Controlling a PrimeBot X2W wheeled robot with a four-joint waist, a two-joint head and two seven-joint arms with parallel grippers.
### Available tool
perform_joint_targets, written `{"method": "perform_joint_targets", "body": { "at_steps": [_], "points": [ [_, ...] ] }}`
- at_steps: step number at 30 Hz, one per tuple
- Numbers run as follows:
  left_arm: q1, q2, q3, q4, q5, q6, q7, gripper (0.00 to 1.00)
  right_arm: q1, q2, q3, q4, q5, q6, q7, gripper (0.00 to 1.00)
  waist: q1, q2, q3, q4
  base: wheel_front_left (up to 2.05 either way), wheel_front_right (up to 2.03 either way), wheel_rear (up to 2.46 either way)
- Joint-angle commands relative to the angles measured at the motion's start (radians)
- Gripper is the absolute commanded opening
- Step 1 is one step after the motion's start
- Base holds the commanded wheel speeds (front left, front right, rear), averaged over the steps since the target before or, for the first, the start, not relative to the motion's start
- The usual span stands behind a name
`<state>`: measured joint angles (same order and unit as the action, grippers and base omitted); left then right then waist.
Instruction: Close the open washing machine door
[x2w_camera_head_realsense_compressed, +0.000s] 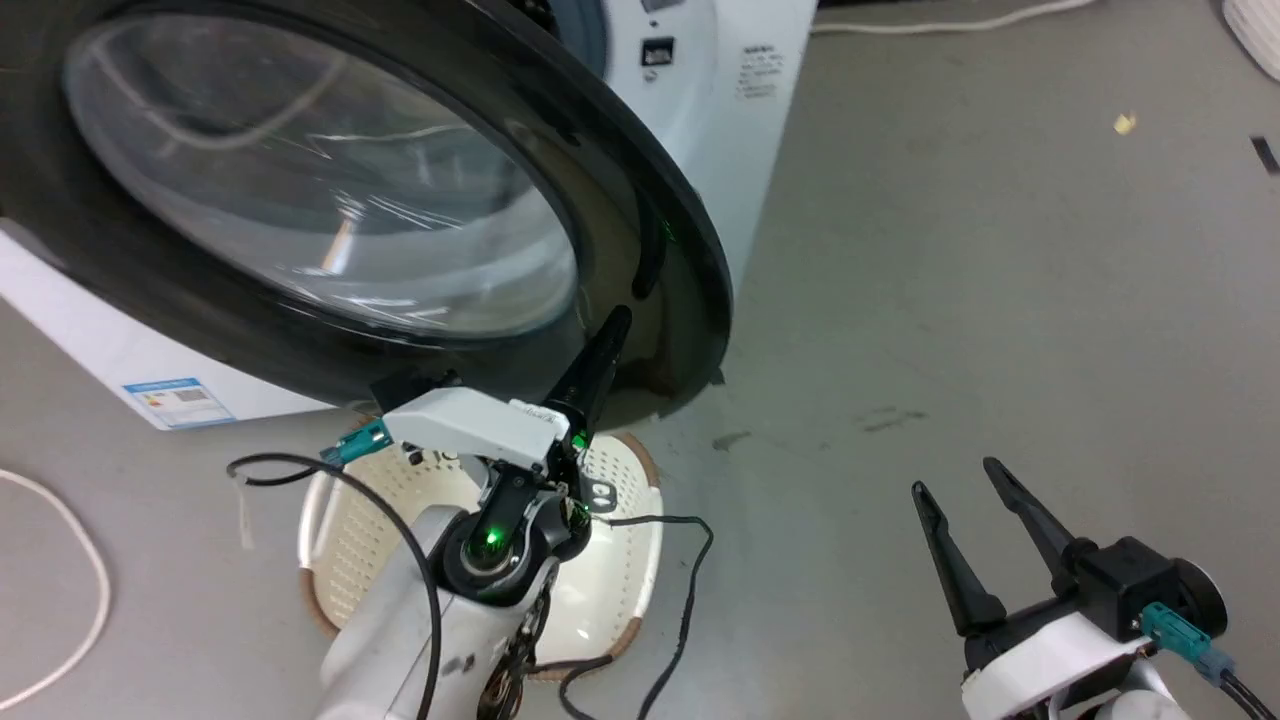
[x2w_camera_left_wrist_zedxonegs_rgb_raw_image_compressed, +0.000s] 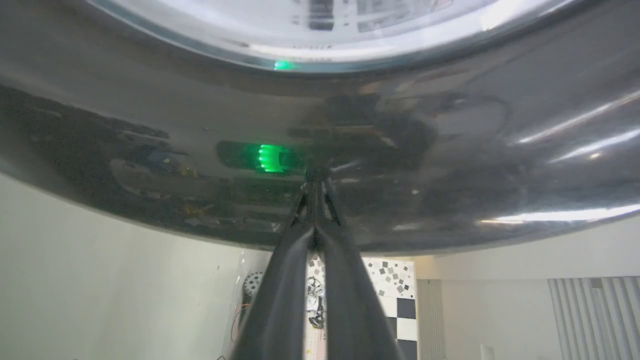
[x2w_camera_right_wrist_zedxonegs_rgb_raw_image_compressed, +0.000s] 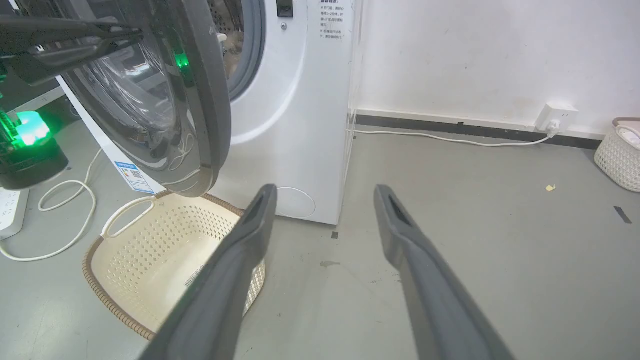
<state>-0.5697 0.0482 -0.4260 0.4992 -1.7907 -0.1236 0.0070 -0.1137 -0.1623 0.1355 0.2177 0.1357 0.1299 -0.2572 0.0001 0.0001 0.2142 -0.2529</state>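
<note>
At the left, the cream perforated basket (x2w_camera_right_wrist_zedxonegs_rgb_raw_image_compressed: 165, 240) is sitting on the grey floor (x2w_camera_right_wrist_zedxonegs_rgb_raw_image_compressed: 475, 250) just in front of the washing machine (x2w_camera_right_wrist_zedxonegs_rgb_raw_image_compressed: 300, 125), partly under the open door, and its solid bottom is showing pale. Above it, the washing machine door (x2w_camera_head_realsense_compressed: 330, 190) is standing swung out from the machine's front, its glossy black rim circling the clear glass bowl. Past the door's edge, the right wrist view is showing the grey rubber ring (x2w_camera_right_wrist_zedxonegs_rgb_raw_image_compressed: 259, 45) and a slice of the steel drum (x2w_camera_right_wrist_zedxonegs_rgb_raw_image_compressed: 220, 12). Something brownish is lying inside the drum, too blurred to name. Far to the right, a white basket (x2w_camera_right_wrist_zedxonegs_rgb_raw_image_compressed: 617, 160) is sitting by the wall, and what it is holding cannot be told.

The left hand (x2w_camera_head_realsense_compressed: 610, 330) is reaching up over the cream basket with its two dark fingers (x2w_camera_left_wrist_zedxonegs_rgb_raw_image_compressed: 280, 300) pressed together, gripping nothing. Its tip is touching the lower part of the door's black rim, where a green light is reflecting. The right hand (x2w_camera_head_realsense_compressed: 952, 475) is hovering low at the right above the floor, well apart from the machine, with its fingers spread wide and holding nothing.
</note>
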Motion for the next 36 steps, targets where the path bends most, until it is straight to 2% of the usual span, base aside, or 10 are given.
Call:
{"method": "perform_joint_targets", "body": {
  "at_steps": [1,3,4,6,12,15,18,25,30,36],
  "points": [
    [0.033,0.003,0.011,-0.026,0.007,-0.007,-0.006,0.0,0.014,0.005,-0.006,-0.004,-0.002,0.001,-0.005,1.0,-0.0001,-0.0001,-0.03,0.028,0.0,0.0,0.0],
    [0.08,0.021,0.015,-0.062,0.042,-0.007,-0.015,0.0,0.031,0.004,-0.01,-0.005,-0.006,0.001,-0.005,1.0,-0.0001,-0.0001,-0.059,0.05,0.0,0.0,0.0],
    [0.106,0.035,0.012,-0.083,0.072,-0.007,-0.029,0.28,0.04,0.003,-0.012,-0.004,-0.007,0.001,-0.005,1.0,-0.0001,-0.0001,-0.076,0.063,0.0,0.0,0.0],
    [0.169,0.061,0.011,-0.13,0.117,-0.007,-0.056,1.0,0.06,0.002,-0.017,-0.005,-0.009,0.001,-0.005,1.0,-0.0001,-0.0001,-0.112,0.09,0.0,0.0,0.0],
    [0.344,0.197,-0.045,-0.276,0.348,-0.007,-0.194,1.0,0.111,-0.003,-0.02,-0.021,-0.028,0.001,-0.005,1.0,-0.0001,-0.0001,-0.203,0.176,0.0,0.0,0.0],
    [0.405,0.286,-0.084,-0.299,0.557,-0.007,-0.254,1.0,0.129,-0.005,-0.02,-0.033,-0.039,0.001,-0.005,1.0,-0.0001,-0.0001,-0.231,0.214,0.0,0.0,0.0],
    [0.457,0.314,-0.046,-0.297,0.748,0.01,-0.267,1.0,0.149,0.004,-0.024,-0.041,-0.047,0.001,-0.005,1.0,-0.0001,-0.0001,-0.251,0.247,0.0,0.0,0.0],
    [0.591,0.255,0.125,-0.406,1.255,0.12,-0.268,1.0,0.182,0.02,-0.018,-0.048,-0.058,0.001,-0.005,1.0,-0.0001,-0.0001,-0.272,0.289,0.0,0.0,0.0],
    [0.674,0.168,0.251,-0.477,1.445,0.161,-0.269,1.0,0.197,0.03,-0.017,-0.051,-0.063,0.001,-0.005,1.0,-0.0001,-0.0001,-0.277,0.299,0.0,0.0,0.0],
    [0.714,0.136,0.275,-0.478,1.615,0.155,-0.269,1.0,0.208,0.047,-0.021,-0.058,-0.053,0.001,-0.005,1.0,-0.0001,-0.0001,-0.274,0.325,0.0,0.0,0.0]
  ]
}}
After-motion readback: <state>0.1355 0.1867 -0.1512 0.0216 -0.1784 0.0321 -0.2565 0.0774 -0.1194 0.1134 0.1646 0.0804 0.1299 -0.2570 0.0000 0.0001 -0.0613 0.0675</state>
